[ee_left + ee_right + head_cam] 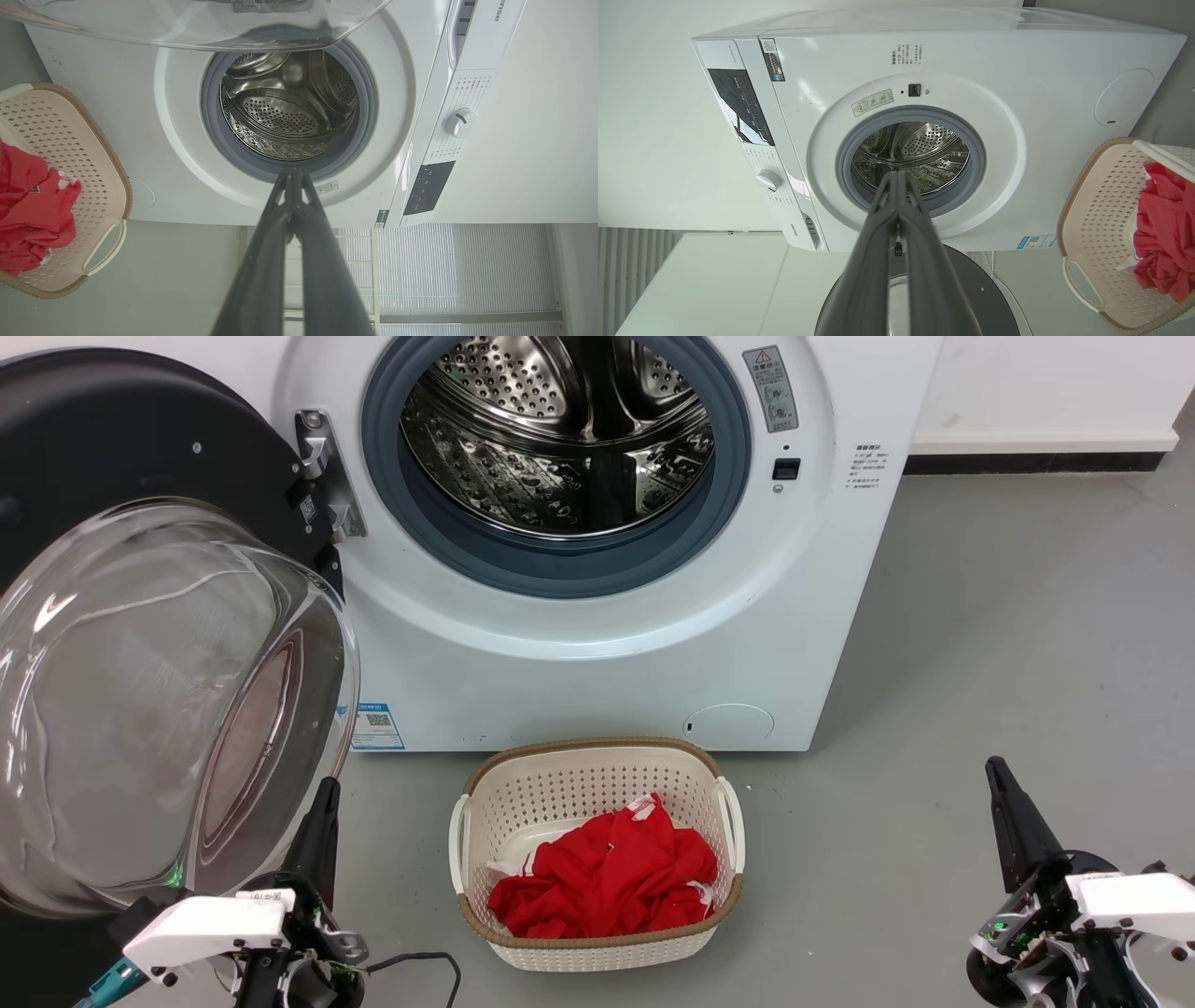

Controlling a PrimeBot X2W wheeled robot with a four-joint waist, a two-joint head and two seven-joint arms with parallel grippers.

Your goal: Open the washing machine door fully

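The washing machine door [103,457] is swung wide to the left on its metal hinge [322,476], its glossy black disc facing me and its clear glass bowl [159,709] bulging toward the camera. The steel drum [569,439] lies exposed inside the blue-grey rubber ring. My left gripper [324,793] is shut with nothing in it, its tip just below the bowl's lower right rim. At the lower right, my right gripper [997,775] is also shut and empty, well away from the machine. The bowl's rim [196,28] crosses the top of the left wrist view; the black disc [980,298] shows behind the right fingers.
A cream laundry basket [485,803] holding red clothing [607,877] sits on the grey floor in front of the white machine [607,672]. A black cable [420,961] lies by my left arm. Open floor stretches to the right of the machine.
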